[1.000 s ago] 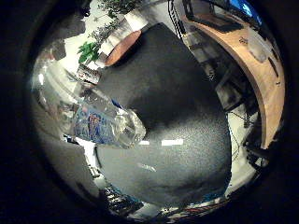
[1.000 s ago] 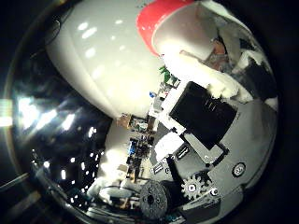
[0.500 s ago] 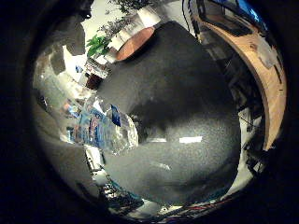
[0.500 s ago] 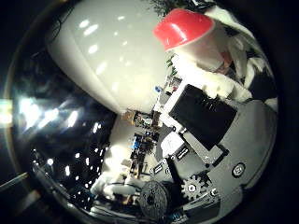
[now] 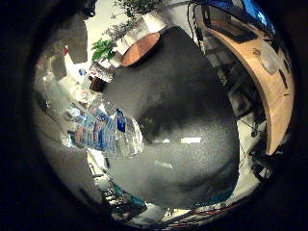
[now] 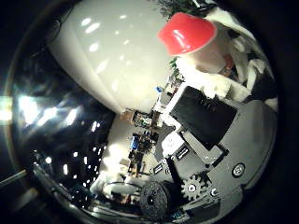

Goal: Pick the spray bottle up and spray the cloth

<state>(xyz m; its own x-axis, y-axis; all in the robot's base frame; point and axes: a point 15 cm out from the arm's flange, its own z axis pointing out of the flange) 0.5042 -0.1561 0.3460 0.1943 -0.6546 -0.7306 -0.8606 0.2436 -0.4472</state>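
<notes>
The spray bottle is held close to the palm. In the little finger side palm view its clear body with a blue label stands against a dark grey surface below. In the thumb side palm view its red top shows, with white fingers curled round the neck just under it. The right hand shows there as black and geared parts. No separate cloth stands out from the dark grey surface.
Past the dark surface stand a round orange table, a green plant and a long wooden desk. Small white marks lie on the dark surface. The thumb side view shows a white ceiling.
Both pictures have shifted a little, so the hand has moved and turned with the bottle. The red top stays in the fingers, and more of it shows than 1.0 s ago.
</notes>
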